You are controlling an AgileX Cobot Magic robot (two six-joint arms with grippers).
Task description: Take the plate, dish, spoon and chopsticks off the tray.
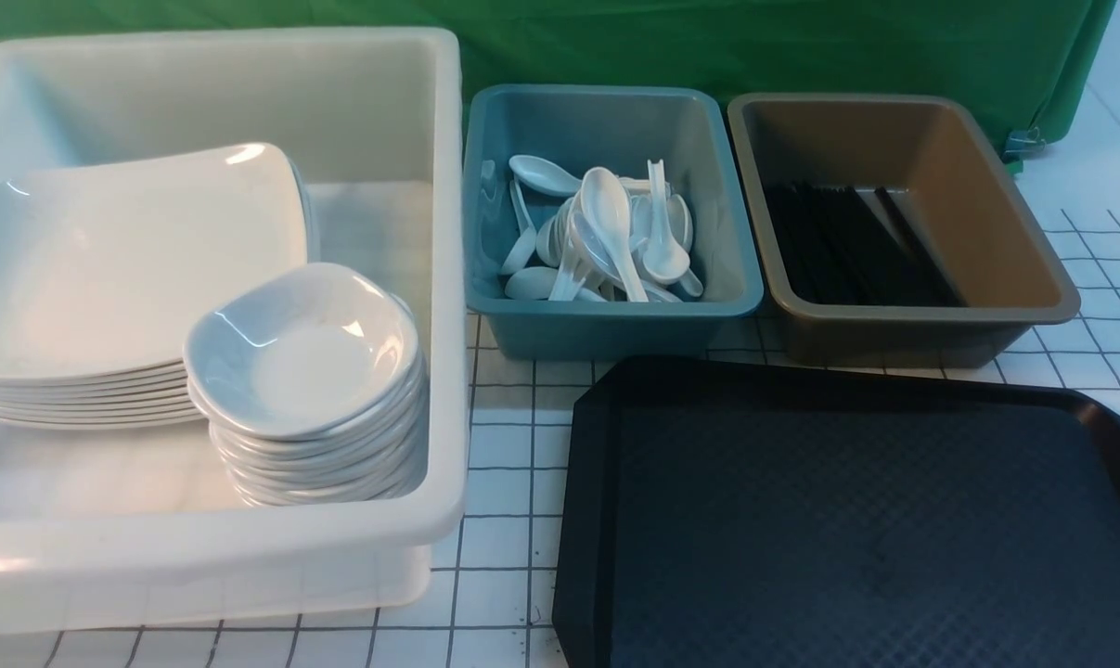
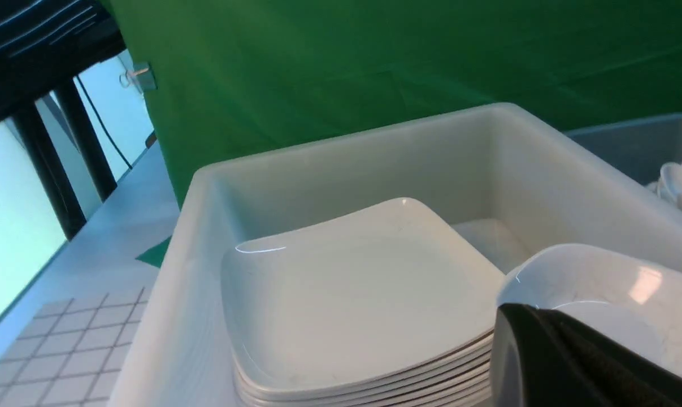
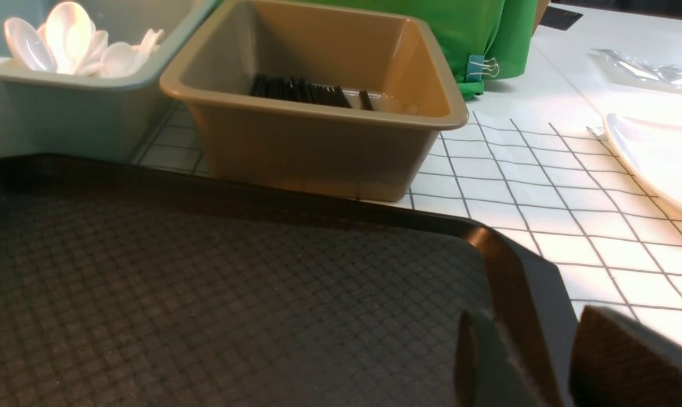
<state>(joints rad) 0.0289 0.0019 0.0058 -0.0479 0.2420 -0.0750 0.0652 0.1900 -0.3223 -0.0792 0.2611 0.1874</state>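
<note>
Sitting bare on the gridded table, the black tray shows only its diamond-textured floor. From the right wrist view, the right tool hangs over the tray's near corner, its two dark fingers standing apart with nothing between them. Beyond that tool sits the brown tub with the black chopsticks lying flat inside, and next to it the teal tub heaped with white soup spoons. Out past that tool, a white dish edge rests on the table.

Over to the left tool: only a dark sliver of it shows in the left wrist view, fingers pressed together and empty. Just ahead of it, inside the big white bin, the large square plate tops a stack, and right beside the tool a stack of small rounded dishes touches the plates.
</note>
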